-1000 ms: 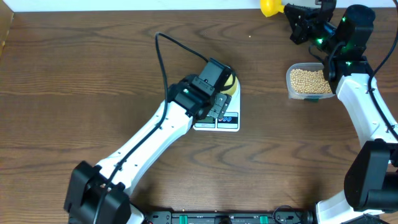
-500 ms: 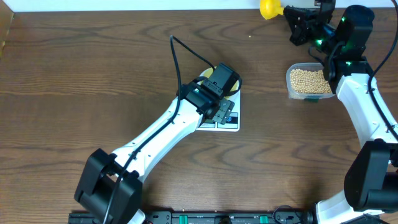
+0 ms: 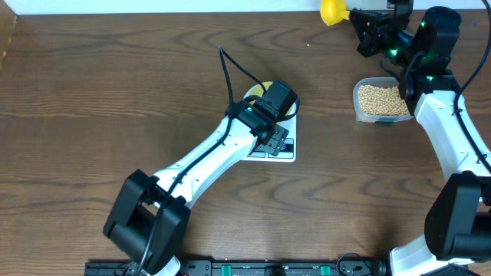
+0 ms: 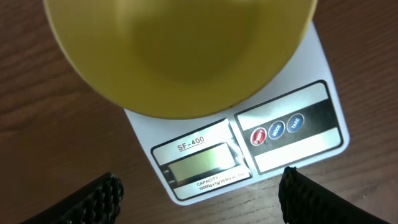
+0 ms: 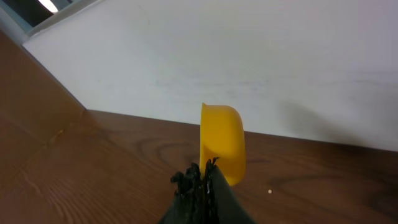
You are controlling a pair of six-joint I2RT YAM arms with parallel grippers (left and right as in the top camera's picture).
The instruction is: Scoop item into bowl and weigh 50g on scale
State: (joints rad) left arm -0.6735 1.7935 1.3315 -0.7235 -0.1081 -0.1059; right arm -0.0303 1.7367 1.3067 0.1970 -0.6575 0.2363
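Note:
The pale yellow bowl [image 4: 177, 53] stands on the white scale [image 4: 292, 152]; in the overhead view only its edge [image 3: 259, 90] shows beside my left wrist, with the scale [image 3: 285, 153] below. The bowl looks empty. My left gripper [image 4: 202, 193] is open and empty, its fingers apart above the scale's front edge. The tan beans [image 3: 380, 99] fill a clear tub [image 3: 360, 115] at the right. My right gripper [image 5: 204, 180] is shut on the bright yellow scoop [image 5: 222, 142], held at the table's far edge, where the scoop [image 3: 333, 9] shows in the overhead view.
A white wall [image 5: 249, 56] rises right behind the table's far edge. One stray bean [image 5: 269, 191] lies on the wood near the scoop. The left arm's black cable [image 3: 226, 65] loops above the table behind the scale.
My left arm has turned a little and come lower over the scale, and the bowl now shows at its left side. The right arm and scoop have barely moved.

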